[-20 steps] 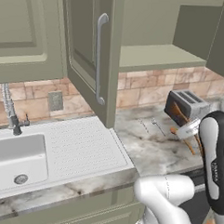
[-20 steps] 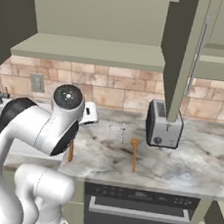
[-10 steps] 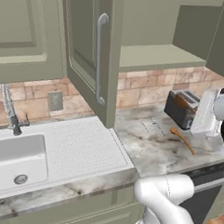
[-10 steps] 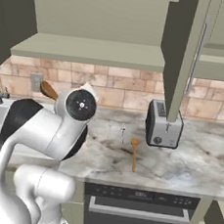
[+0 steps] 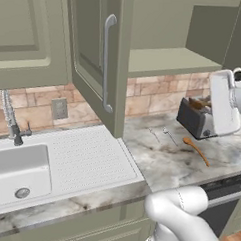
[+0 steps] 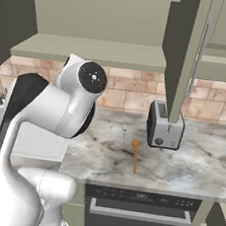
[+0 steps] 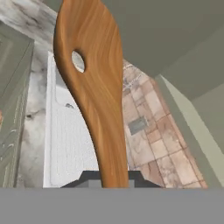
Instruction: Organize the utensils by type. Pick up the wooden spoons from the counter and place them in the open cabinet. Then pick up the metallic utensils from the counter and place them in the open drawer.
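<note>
Marbled counter (image 5: 160, 159) is stretching from the sink drainboard (image 5: 90, 158) to a toaster (image 6: 164, 125), under an open cabinet (image 5: 170, 62) with its door (image 5: 103, 61) swung out. Nearest the hand camera, one wooden spoon (image 7: 94, 94) is being held by its handle between the nearly closed jaws of the gripper (image 7: 114, 180), raised high with its blade pointing away from the hand. Below, a second spoon (image 6: 135, 155) is lying on the counter just in front of the toaster, and two thin metal pieces (image 6: 118, 132) are lying near it, toward the backsplash. Judging from this, the held spoon is being carried up to the shelf. Because the spoon is long and gripped low, its tip could be knocked against the door edge or the shelf lip; it could then be twisted in the jaws or dropped.
</note>
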Controlling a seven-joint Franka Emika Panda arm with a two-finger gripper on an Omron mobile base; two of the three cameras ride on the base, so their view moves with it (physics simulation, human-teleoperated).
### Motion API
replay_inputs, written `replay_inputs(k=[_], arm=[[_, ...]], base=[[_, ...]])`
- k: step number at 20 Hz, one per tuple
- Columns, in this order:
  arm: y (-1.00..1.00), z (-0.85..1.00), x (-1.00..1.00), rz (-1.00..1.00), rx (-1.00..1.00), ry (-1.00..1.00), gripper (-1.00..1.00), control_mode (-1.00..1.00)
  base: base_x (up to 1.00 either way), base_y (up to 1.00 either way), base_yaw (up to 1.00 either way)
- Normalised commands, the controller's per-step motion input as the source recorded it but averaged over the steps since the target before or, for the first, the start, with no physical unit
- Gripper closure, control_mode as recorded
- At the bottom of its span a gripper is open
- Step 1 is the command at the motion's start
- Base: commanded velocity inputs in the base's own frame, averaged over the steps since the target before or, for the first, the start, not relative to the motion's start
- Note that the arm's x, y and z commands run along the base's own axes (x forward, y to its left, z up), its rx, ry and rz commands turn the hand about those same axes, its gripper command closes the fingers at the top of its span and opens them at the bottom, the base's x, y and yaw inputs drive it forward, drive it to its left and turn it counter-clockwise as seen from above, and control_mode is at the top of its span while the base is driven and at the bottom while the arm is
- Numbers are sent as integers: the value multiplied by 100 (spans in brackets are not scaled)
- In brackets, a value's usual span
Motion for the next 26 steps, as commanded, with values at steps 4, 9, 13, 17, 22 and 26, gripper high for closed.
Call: replay_inputs(k=[4, 9, 13, 17, 22, 26], arm=[[10, 49, 0, 25, -27, -23, 100, -100], [-1, 38, 4, 8, -9, -27, 100, -100], [4, 29, 28, 0, -1, -33, 100, -100], [14, 21, 38, -1, 0, -29, 100, -100], [20, 5, 44, -1, 0, -28, 100, -100], [0, 19, 50, 1, 0, -14, 100, -100]], base=[[0, 0, 0], [0, 0, 0], [0, 0, 0], [0, 0, 0], [0, 0, 0], [0, 0, 0]])
